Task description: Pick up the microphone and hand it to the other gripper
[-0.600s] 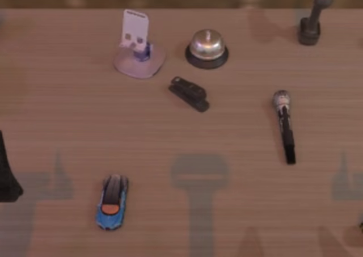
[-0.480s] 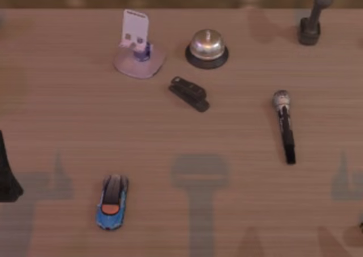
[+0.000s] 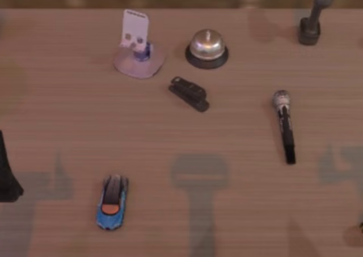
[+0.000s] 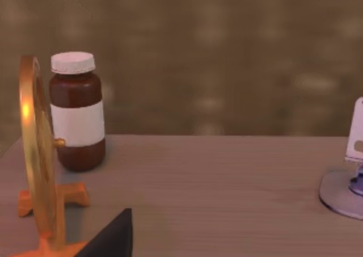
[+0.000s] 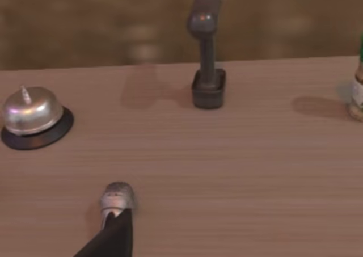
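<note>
The microphone (image 3: 285, 126) lies flat on the right half of the table, its silver mesh head toward the back and its black handle toward the front. In the right wrist view its head (image 5: 117, 198) shows just past one black fingertip (image 5: 118, 233) of my right gripper, which stands open and apart from it. In the top view the right gripper (image 3: 361, 227) is out of sight. My left gripper (image 3: 7, 180) is parked at the left edge, open, with one fingertip (image 4: 116, 239) showing over bare table.
A silver bell (image 3: 207, 47), a black stapler (image 3: 189, 93) and a white phone stand (image 3: 139, 55) sit at the back middle. A blue toy car (image 3: 112, 202) is front left. A dark upright tool (image 3: 310, 25) stands back right. A brown bottle (image 4: 76, 112) stands far left.
The right arm's shadows on the table have shifted leftward and toward the microphone. The microphone and the other objects have not moved, and the left arm stays put.
</note>
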